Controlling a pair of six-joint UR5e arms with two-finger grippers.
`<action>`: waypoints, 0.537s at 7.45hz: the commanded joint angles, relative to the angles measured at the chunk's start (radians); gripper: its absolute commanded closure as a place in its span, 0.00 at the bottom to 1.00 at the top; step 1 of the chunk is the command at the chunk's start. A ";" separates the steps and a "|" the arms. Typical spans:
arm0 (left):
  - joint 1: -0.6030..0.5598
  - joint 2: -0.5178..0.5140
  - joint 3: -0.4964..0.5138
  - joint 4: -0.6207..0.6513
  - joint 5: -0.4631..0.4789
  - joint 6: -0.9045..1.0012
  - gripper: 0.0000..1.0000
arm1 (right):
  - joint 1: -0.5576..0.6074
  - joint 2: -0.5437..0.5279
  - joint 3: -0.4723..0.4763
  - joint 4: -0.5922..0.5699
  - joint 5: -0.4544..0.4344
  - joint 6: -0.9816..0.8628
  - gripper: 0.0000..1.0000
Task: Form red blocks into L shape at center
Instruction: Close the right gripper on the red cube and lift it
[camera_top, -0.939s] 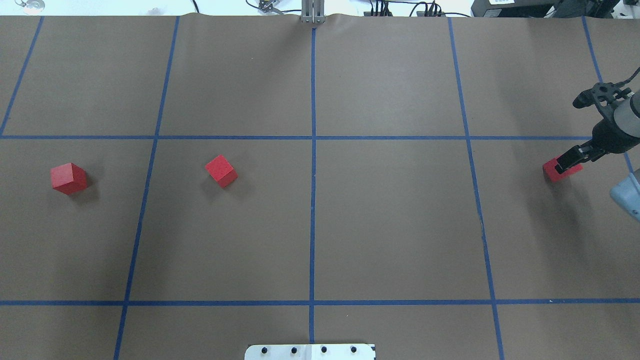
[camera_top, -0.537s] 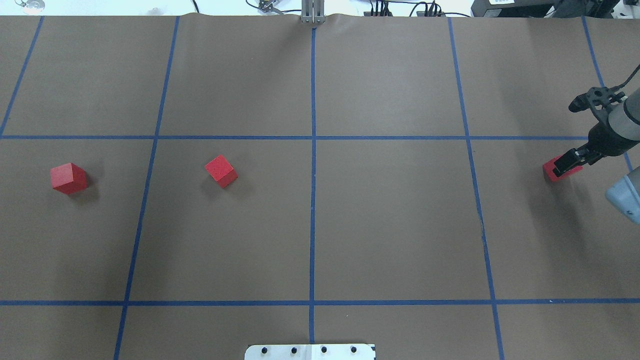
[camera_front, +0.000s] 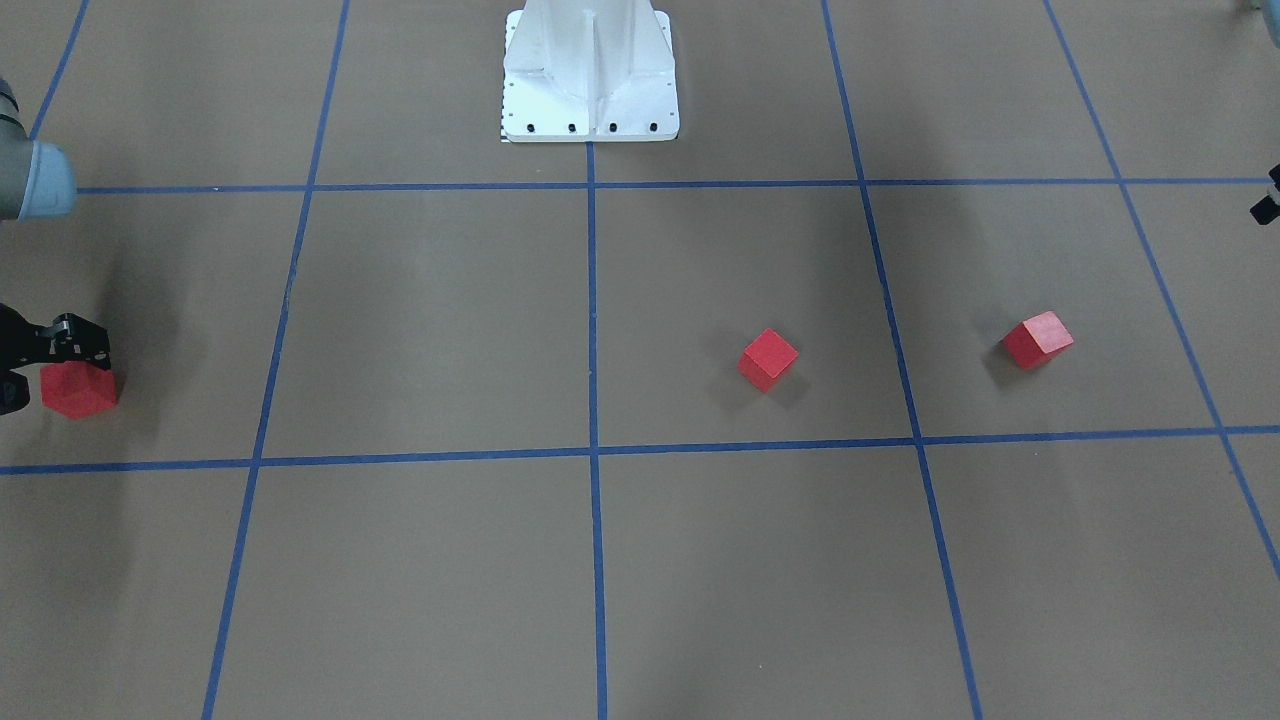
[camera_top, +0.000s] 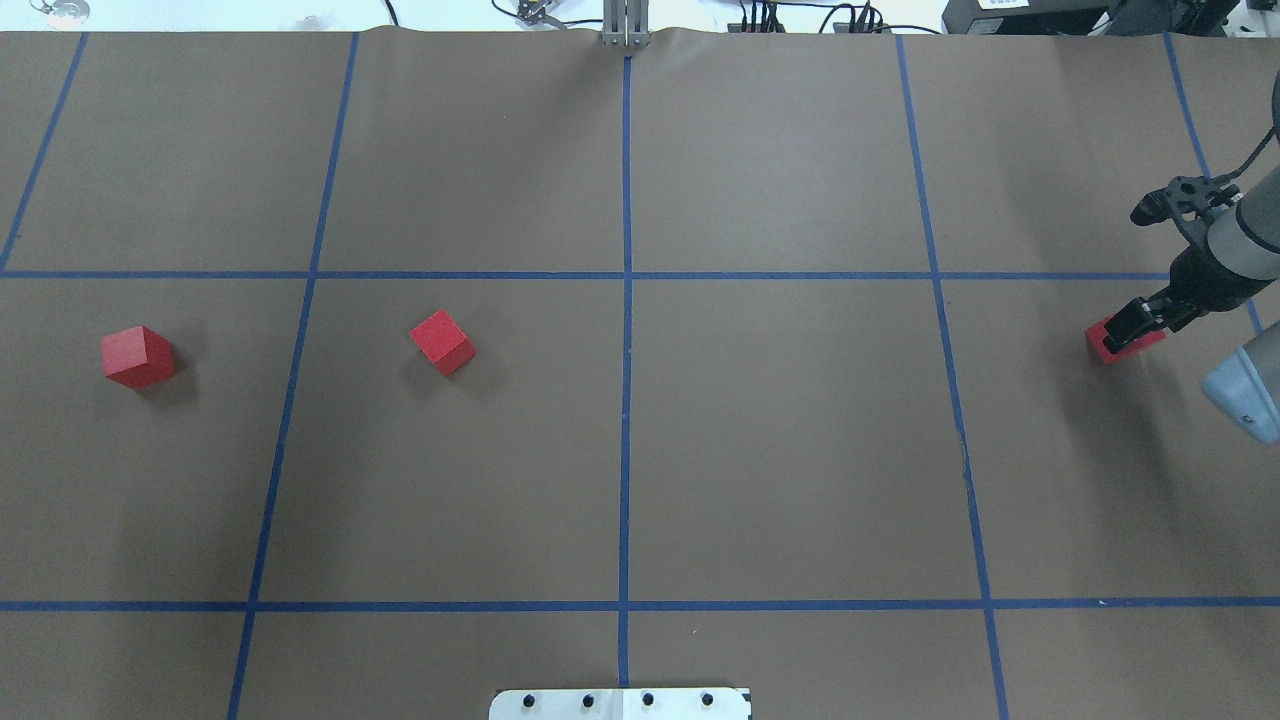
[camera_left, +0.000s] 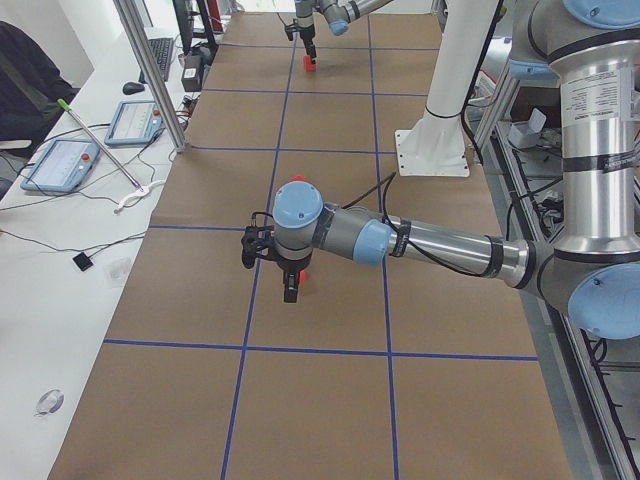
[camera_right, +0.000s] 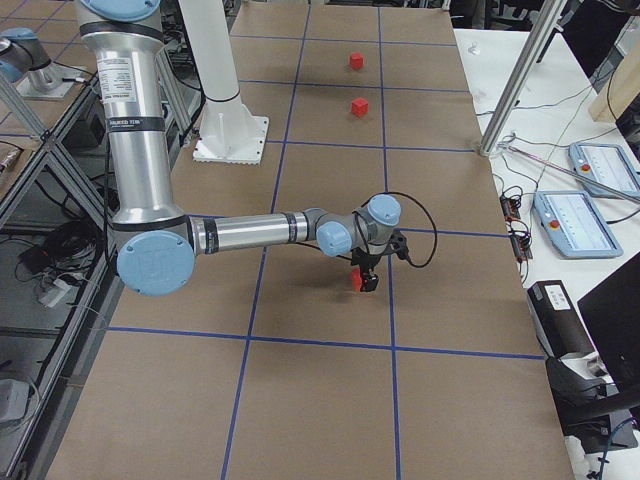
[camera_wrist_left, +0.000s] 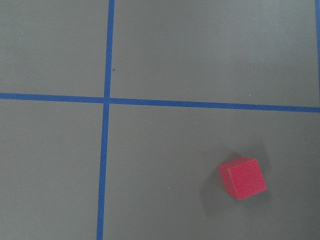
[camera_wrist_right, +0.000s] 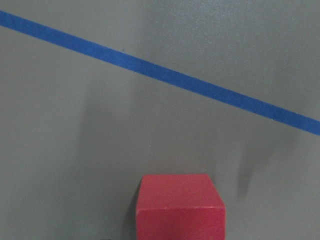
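Position of the right red block (camera_top: 1100, 348) is read most clearly from overhead. It is set on the brown paper in the middle row, in the 2nd square to the robot's right of the middle blue tape line (camera_top: 625, 450), well apart from the center (camera_top: 645, 440). The right gripper (camera_top: 1128, 328) is lowered onto it, and the block is between the 2 fingers at a spread clearly wider than the block. The pads are not yet pressed against its faces. From overhead, part of the block is covered by 1 dark finger, and in the front-facing view the other finger is cut off by the frame edge. In the right wrist view only the block's top and 1 side face are shown, with the lower part cropped.

The middle red block (camera_top: 441, 341) and the left red block (camera_top: 137, 357) are found on the robot's left of the line, in the same row. Each is turned askew to the grid, and the 2 are well apart from one another. The left gripper (camera_left: 289, 292) is seen whole only from the left side view, fingers pointed down, with the left red block partly hidden behind it. Its spread cannot be told.
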 joint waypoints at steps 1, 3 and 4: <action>0.000 0.000 -0.007 -0.004 0.000 -0.035 0.00 | 0.000 0.001 -0.001 0.000 0.001 -0.001 0.81; 0.000 0.000 -0.008 -0.004 0.000 -0.035 0.00 | 0.001 0.004 0.011 0.000 0.005 0.003 1.00; 0.000 0.000 -0.008 -0.004 0.000 -0.035 0.00 | 0.004 0.007 0.075 -0.014 0.020 0.006 1.00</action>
